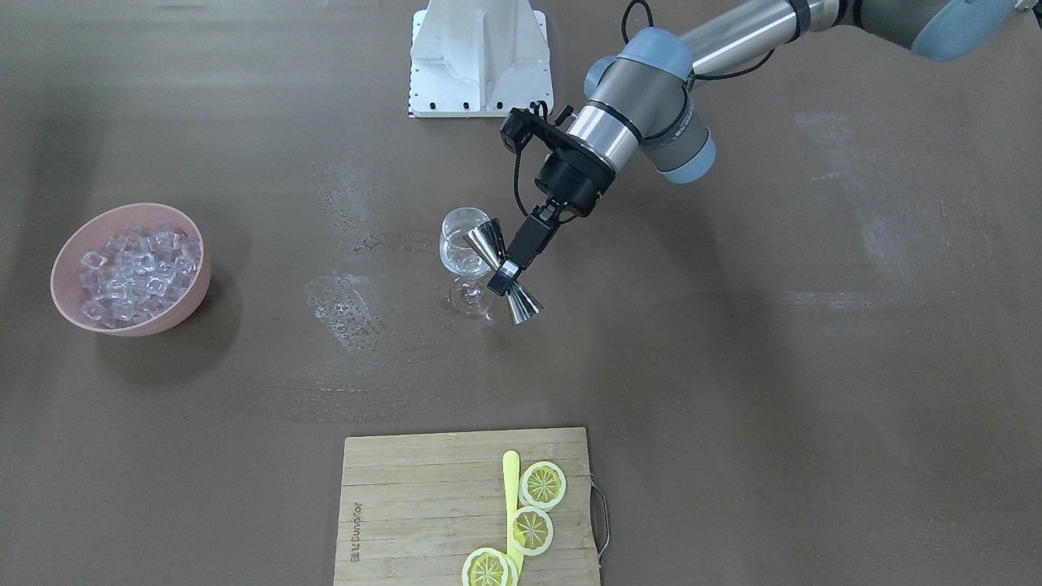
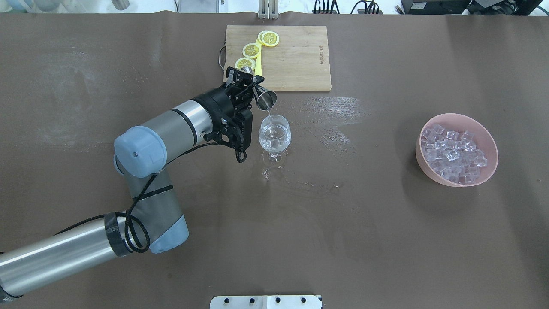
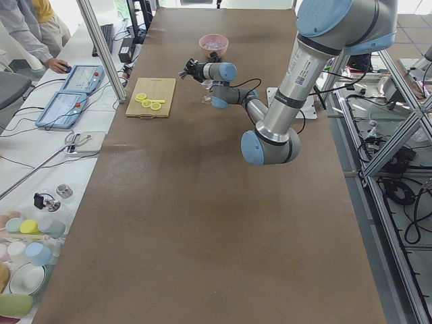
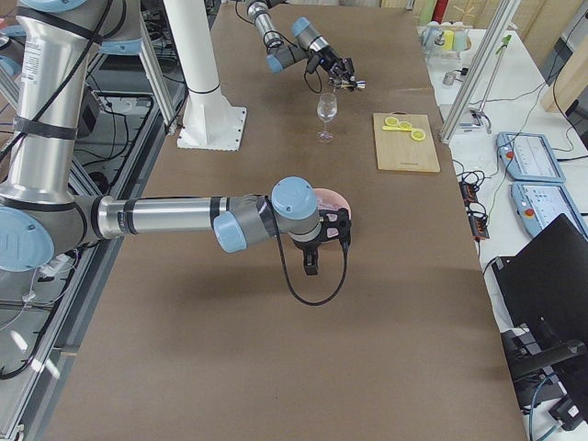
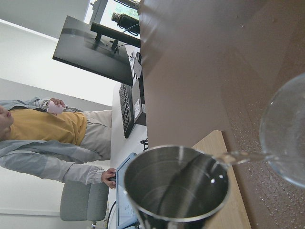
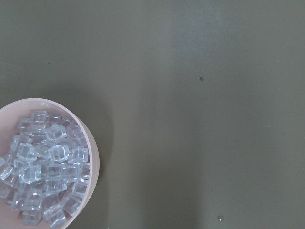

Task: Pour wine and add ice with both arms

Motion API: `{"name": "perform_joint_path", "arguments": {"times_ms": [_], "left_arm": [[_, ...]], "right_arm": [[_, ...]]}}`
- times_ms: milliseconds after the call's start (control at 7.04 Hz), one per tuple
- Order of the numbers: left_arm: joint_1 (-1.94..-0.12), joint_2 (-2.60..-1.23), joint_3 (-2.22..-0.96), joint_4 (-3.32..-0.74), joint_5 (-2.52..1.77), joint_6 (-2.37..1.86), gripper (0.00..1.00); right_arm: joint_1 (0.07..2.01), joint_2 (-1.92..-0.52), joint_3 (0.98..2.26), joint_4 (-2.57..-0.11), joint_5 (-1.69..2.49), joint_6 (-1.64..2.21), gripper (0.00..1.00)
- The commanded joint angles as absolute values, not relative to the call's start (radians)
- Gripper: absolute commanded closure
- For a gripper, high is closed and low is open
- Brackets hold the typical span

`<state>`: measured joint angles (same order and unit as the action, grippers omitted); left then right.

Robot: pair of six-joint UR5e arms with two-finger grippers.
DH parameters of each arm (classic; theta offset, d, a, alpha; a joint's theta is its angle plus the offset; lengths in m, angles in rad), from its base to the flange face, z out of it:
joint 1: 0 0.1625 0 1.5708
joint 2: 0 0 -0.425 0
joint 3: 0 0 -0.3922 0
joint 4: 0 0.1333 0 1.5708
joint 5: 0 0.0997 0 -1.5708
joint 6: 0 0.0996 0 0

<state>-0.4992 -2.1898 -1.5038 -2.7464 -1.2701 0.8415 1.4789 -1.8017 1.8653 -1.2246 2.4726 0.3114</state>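
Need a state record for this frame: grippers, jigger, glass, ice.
left gripper: shut on the steel jigger, which is tilted above the wine glass
pour: thin stream of wine running from the jigger lip into the glass
wine glass: upright on the table, some clear liquid inside, no ice seen in it
ice: cubes piled in the pink bowl
right gripper: near the pink bowl; open or shut cannot be told
other: lemon slices on the cutting board
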Motion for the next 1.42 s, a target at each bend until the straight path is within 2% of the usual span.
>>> {"name": "perform_joint_path", "arguments": {"times_ms": [0,1278], "left_arm": [[-0.472,-2.194,-1.509,-2.747,-1.226,0.933,1.0],[-0.472,-2.206,-1.568,-2.646,-1.115,1.242,1.0]], "right_arm": [[1.48,-1.805,1.875,-1.226,2.473,0.311,0.0],[1.48,-1.809,1.884,-1.224,2.474,0.313,0.0]]}}
